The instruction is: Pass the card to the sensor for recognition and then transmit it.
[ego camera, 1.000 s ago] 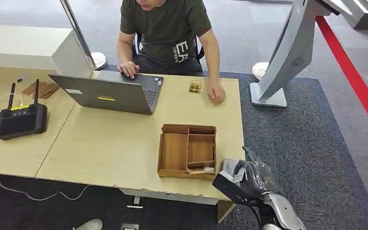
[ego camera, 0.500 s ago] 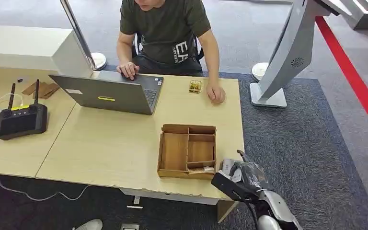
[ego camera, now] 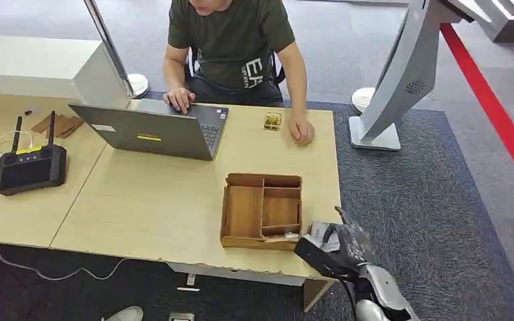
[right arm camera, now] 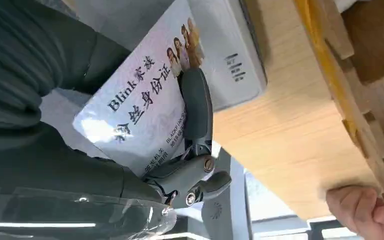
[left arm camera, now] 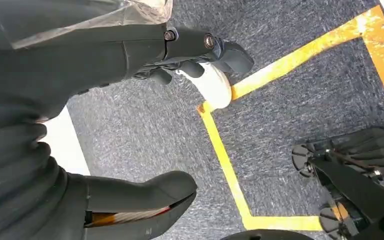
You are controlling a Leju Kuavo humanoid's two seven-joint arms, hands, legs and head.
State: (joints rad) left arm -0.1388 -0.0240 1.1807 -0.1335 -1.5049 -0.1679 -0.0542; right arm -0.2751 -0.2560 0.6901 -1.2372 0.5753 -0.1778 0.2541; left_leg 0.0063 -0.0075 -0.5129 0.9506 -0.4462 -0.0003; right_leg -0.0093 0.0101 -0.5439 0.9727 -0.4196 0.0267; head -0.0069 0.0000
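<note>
Your right hand has dipped slightly toward the desk's near right corner since a second ago, and it grips the card just beside the pale sensor lying there. Whether the card has been read you cannot tell, and handing it on is still to do. Your left hand hangs over the floor holding nothing, fingers apart.

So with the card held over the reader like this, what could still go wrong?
The right hand holds the card with one finger lying across its face, so it might slip or tilt during the pass. The hand hangs at the table corner beside the wooden tray and could knock it. The white reader lies partly under the card; poor alignment might spoil recognition.
</note>
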